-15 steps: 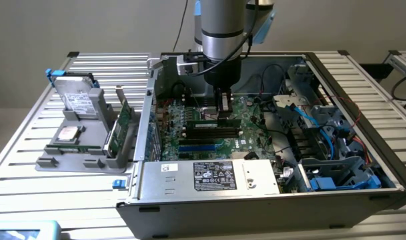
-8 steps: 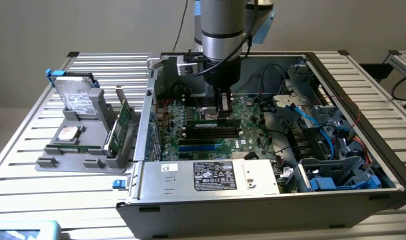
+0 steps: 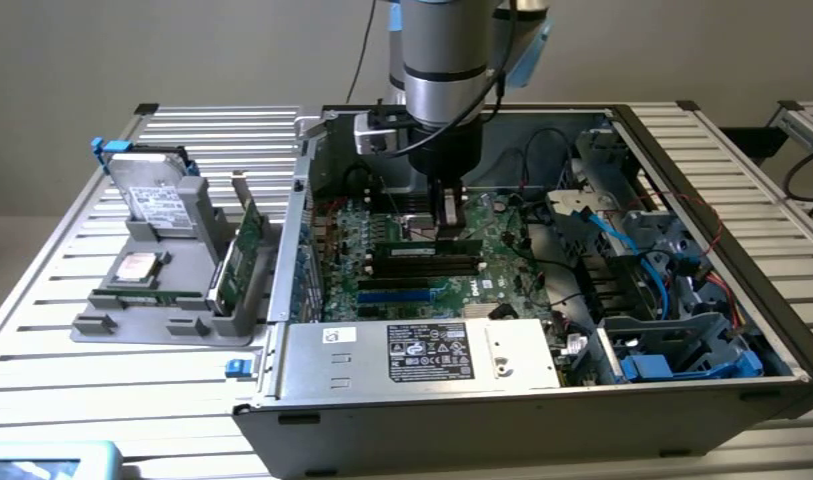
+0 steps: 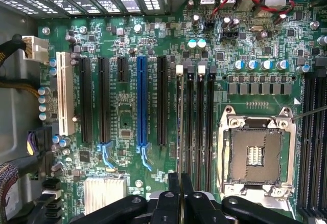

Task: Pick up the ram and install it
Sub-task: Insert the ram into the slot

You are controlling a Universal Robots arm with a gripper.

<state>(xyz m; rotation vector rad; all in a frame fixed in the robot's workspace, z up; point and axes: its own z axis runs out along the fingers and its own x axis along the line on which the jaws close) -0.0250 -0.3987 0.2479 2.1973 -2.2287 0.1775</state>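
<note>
One Universal Robots arm is hanging over the open computer case, its gripper pointing straight down at the motherboard. In the wrist view the gripper is showing its two black fingers drawn together, with hardly a seam between them, directly over one end of the ram. Whether they are pinching its upper edge or only touching it cannot be told. The ram is standing on edge in the outermost of four parallel memory slots, the one beside the expansion slots. The open processor socket is lying on the memory slots' other side. In the exterior view the ram is appearing as a green strip in the slot nearest the power supply. Toward the exterior view's left, outside the case, a grey holder is carrying a hard drive and a green expansion card.
</note>
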